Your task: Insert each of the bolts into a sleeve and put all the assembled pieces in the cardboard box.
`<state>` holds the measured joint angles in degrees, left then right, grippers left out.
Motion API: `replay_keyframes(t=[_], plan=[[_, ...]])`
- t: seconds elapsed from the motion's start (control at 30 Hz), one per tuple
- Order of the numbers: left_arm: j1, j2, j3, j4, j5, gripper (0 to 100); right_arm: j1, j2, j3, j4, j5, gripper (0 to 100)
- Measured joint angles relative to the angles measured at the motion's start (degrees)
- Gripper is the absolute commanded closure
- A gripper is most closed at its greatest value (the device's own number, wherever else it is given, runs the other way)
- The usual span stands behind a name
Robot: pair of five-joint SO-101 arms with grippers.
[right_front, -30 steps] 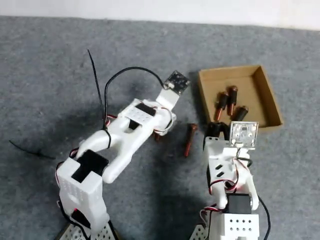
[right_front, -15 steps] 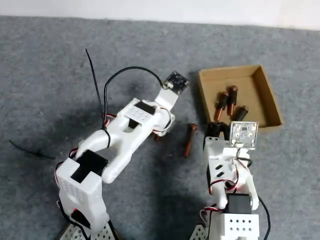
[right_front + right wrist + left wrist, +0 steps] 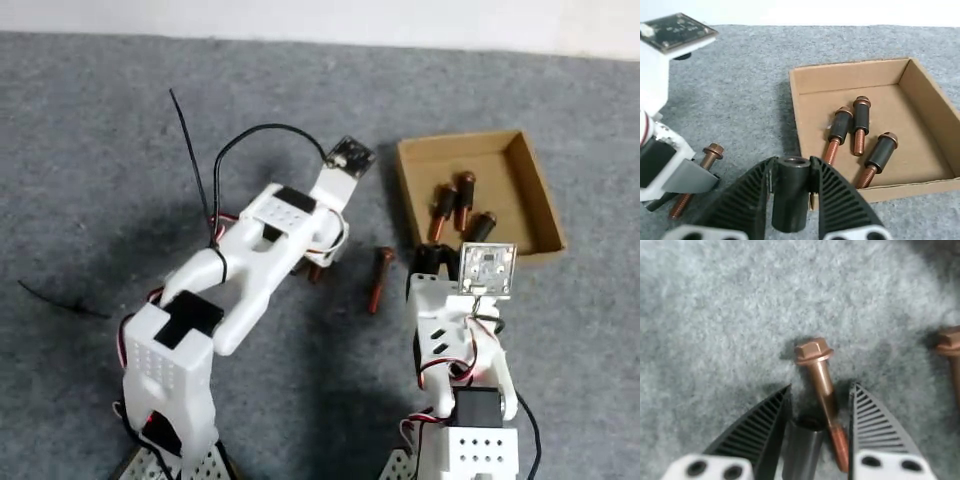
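Risks:
- The left gripper (image 3: 821,387) is part open, jaws straddling the near bolt (image 3: 816,360) and the loose sleeve (image 3: 801,450). The 2 lie side by side on the carpet (image 3: 120,150), and the bolt tip sits beside the sleeve mouth, not in it. Closing now would likely pinch the 2 together unmated, or squirt the bolt out sideways.
- The stray bolt (image 3: 379,280) lies on the carpet between the 2 arms, near the left gripper. A swing of either arm could knock it and make it roll.
- The right gripper (image 3: 791,165) is clamped on the held sleeve (image 3: 789,200), upright with its mouth up, just short of the cardboard box (image 3: 465,146). If it tilts in the grip, a bolt would probably jam at the rim.

Counts:
- 5 bolts: 2 bare, 3 sleeved.
- 5 sleeves.
- 3 assembled pieces (image 3: 857,117), all in the box.
- 1 box.
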<state>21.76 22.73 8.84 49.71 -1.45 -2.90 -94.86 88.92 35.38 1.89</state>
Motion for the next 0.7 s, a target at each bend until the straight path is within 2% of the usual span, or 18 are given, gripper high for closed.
replay_keyframes(t=[0.1, 0.2, 0.23, 0.27, 0.43, 0.6, 0.7], plan=[[0.0, 0.7, -1.58, 1.85, 0.0, 84, 0.0, 0.0, 0.0, 0.0, 0.0, 99.5], [-0.09, 0.79, -1.58, 2.2, 0.0, 99, 0.0, 0.0, 0.0, 0.0, 0.0, 99.5], [-0.09, 0.79, -1.58, 2.37, 0.0, 100, 0.0, 0.0, 0.0, 0.0, 0.0, 99.5], [-0.09, 0.79, -1.58, 2.46, 0.0, 97, 0.0, 0.0, 0.0, 0.0, 0.0, 99.5], [0.0, 0.88, -1.58, 2.99, -0.44, 99, 0.0, 0.0, 0.0, 0.0, 0.0, 99.5], [0.0, 0.26, -0.53, 2.9, -5.45, 99, 0.0, 0.0, 1.85, -1.05, 0.0, 99.5], [0.26, -3.69, 4.4, 0.26, -7.38, 99, 0.0, -0.09, 3.69, -4.13, 0.0, 99.5]])
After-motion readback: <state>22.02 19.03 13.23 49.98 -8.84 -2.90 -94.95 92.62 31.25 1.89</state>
